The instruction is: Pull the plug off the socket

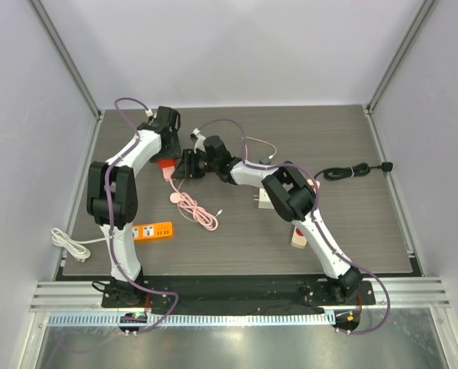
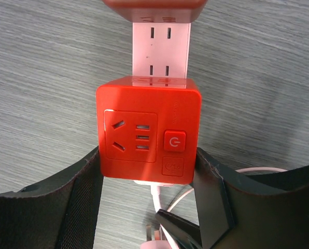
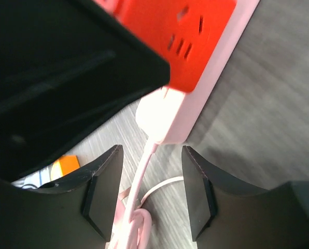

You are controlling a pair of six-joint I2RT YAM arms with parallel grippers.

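A red socket cube (image 2: 148,129) sits plugged on a pale pink power strip (image 2: 159,49) on the grey table; in the top view the cube (image 1: 164,163) lies at the back left. My left gripper (image 2: 148,179) is shut on the cube, its fingers (image 2: 84,197) pressed against the cube's two sides. My right gripper (image 3: 152,150) is open and empty. Its jaws stand either side of the pink cable (image 3: 141,176) just below the strip's end (image 3: 170,116), touching neither. In the top view the right gripper (image 1: 184,165) is just right of the cube.
The pink cable coils (image 1: 194,206) toward the front. An orange power strip (image 1: 153,231) and a white cord (image 1: 68,244) lie front left. A white adapter (image 1: 261,200), a wooden block (image 1: 298,237) and a black cable (image 1: 356,171) lie to the right.
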